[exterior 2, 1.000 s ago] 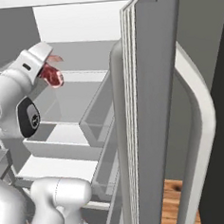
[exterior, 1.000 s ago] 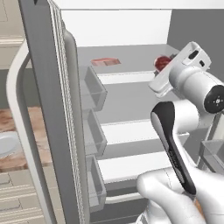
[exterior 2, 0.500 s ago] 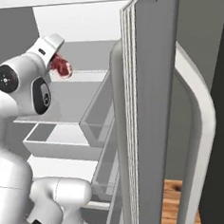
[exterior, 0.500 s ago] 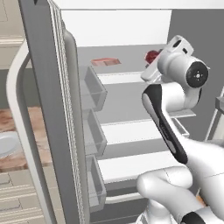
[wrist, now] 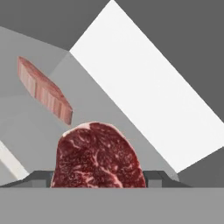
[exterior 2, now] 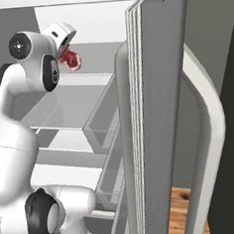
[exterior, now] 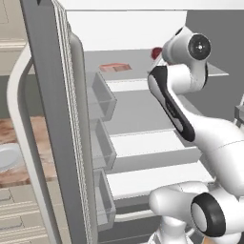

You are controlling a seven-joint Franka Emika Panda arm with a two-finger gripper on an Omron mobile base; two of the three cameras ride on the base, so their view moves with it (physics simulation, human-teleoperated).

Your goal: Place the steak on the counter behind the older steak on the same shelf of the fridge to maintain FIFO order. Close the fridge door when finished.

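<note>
My gripper [wrist: 99, 186] grasps the steak [wrist: 99, 155], which sticks out between the tips over the fridge's top shelf [exterior: 143, 71]. The older steak [wrist: 43, 90] lies on that shelf, off to one side of my gripper.

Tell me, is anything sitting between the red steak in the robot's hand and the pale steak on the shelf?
No. In the hand view, only bare grey shelf separates the steak from the older steak.
</note>
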